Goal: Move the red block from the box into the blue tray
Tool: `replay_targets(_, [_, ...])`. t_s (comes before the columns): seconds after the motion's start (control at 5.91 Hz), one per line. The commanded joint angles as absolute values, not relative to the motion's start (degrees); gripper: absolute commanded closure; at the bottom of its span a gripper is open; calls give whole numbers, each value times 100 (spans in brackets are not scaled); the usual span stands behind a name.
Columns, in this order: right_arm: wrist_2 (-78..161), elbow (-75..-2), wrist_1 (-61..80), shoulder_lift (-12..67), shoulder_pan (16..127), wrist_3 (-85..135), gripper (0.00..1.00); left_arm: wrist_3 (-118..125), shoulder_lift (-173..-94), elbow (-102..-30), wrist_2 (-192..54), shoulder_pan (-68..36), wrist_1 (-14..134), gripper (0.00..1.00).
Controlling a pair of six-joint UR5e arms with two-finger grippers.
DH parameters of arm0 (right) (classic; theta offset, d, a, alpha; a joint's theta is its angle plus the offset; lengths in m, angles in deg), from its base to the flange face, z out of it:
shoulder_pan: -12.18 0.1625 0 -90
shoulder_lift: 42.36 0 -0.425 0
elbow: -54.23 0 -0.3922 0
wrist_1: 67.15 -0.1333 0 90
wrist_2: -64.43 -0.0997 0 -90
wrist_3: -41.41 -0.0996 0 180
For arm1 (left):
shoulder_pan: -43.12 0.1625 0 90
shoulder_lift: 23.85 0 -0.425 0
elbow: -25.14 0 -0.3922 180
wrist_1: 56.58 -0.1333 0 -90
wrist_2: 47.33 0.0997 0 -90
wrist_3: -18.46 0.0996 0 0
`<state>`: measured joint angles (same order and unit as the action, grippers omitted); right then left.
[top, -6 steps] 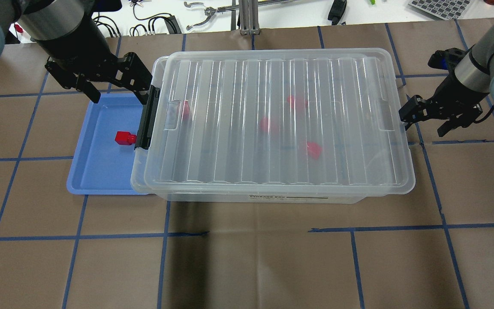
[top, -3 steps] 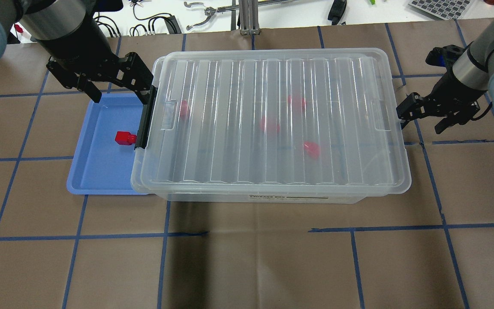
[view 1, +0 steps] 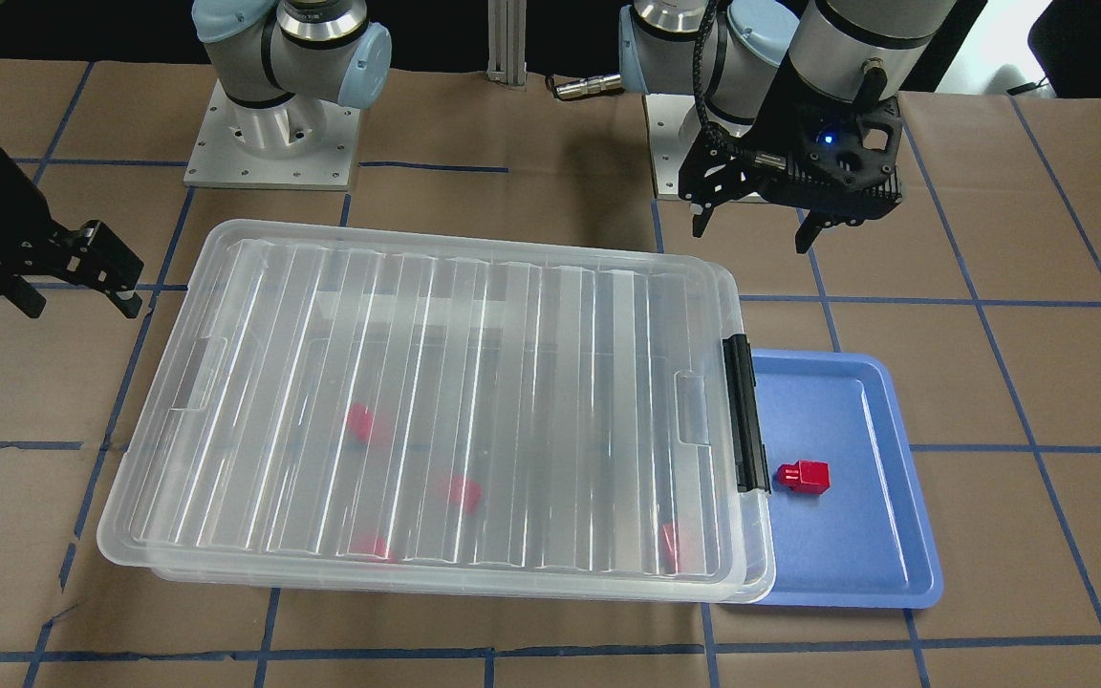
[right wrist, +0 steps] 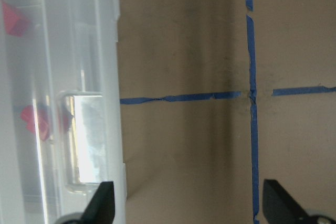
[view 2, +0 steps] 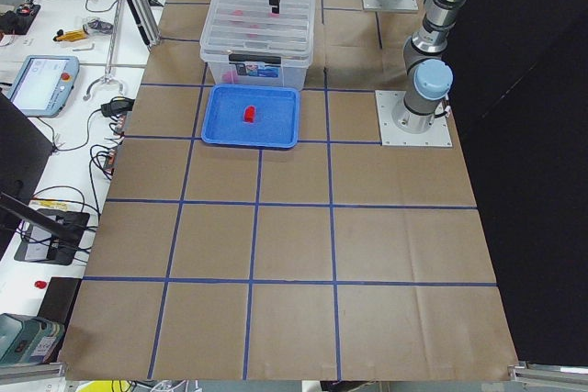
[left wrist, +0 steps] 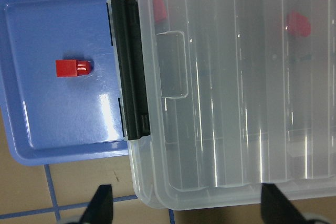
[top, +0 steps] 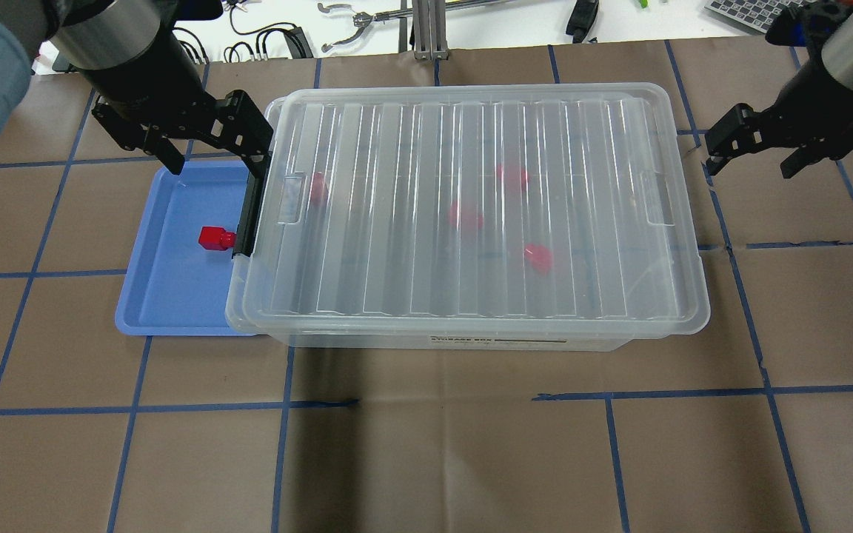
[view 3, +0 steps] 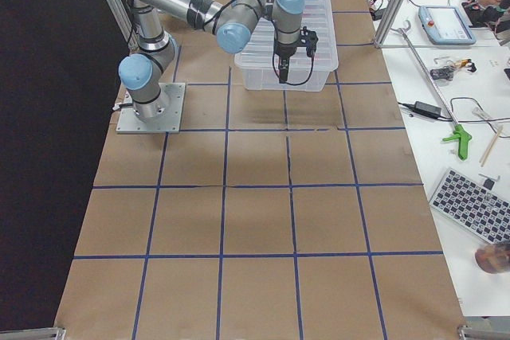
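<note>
One red block (top: 215,237) lies in the blue tray (top: 175,296), close to the black latch (top: 251,215) of the box (top: 471,133). It also shows in the front view (view 1: 804,476) and the left wrist view (left wrist: 72,68). The ribbed lid lies on the box. Several more red blocks (top: 465,216) show blurred through it. My left gripper (top: 213,155) is open and empty above the tray's far edge and the box's latch end. My right gripper (top: 752,159) is open and empty, off the box's other short end and apart from it.
The box overlaps the tray's right side. Brown paper with a blue tape grid (top: 426,444) covers the table. A white bench with cables and tools (top: 352,22) runs along the far edge. The arm bases (view 1: 273,134) stand behind the box in the front view.
My right gripper has drawn away from the lid's end, up and toward the far side. The lid has shifted slightly left and settled on the box. My left gripper has shifted slightly toward the far right.
</note>
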<state>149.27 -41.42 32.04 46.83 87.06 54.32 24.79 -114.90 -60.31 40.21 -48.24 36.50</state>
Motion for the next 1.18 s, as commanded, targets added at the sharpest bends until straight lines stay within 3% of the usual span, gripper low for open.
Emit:
replay_targets(0.0, [14916,-3177,2421,4616,9685,4227,0,2479,-11508,-6011,4012,-4794,3641,2])
replay_targets(0.34, [14942,-2708,2145,4475,10566,3064,0,2470,-11543,-5994,4021,-4760,3641,2])
replay_targets(1.01, [15443,-2759,1969,4483,10526,3192,0,2470,-11570,-6002,4012,-4890,3597,2])
